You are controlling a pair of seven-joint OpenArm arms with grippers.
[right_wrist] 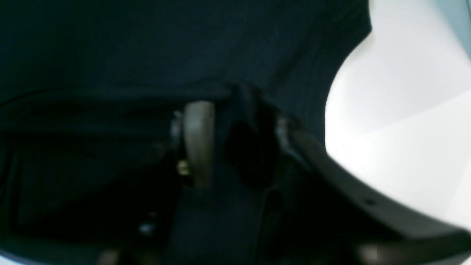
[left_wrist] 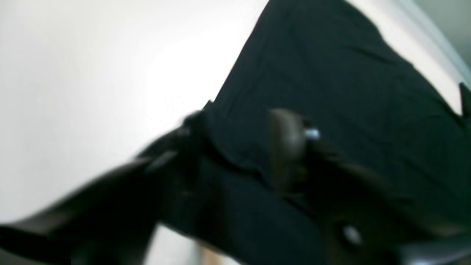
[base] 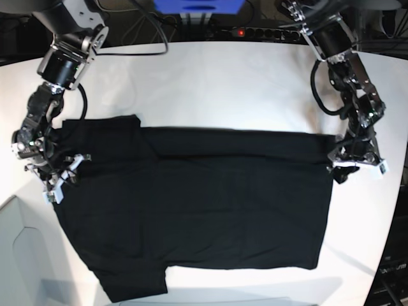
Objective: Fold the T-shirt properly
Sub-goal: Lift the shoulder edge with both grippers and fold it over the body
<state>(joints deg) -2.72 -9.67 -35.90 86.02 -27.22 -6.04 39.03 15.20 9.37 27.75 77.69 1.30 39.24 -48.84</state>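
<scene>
T-shirt [base: 210, 210]: black, spread flat on the white table [base: 223, 89], far edge folded over. Left gripper [base: 349, 167] and right gripper [base: 58, 171] sit at the T-shirt's opposite side edges, jaws parted, cloth between them, seemingly releasing. Step: one fold laid; next calls for regrasping for another fold.

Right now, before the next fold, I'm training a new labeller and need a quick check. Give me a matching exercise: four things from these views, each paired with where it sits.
Things:
1. T-shirt
2. left gripper
3. right gripper
4. power strip

Places:
A. at the shirt's edge, on the base view's right
B. beyond the table's far edge, red light on
C. spread flat across the white table
D. at the shirt's edge, on the base view's left, by a sleeve

Pairs: 1-C, 2-A, 3-D, 4-B
</scene>
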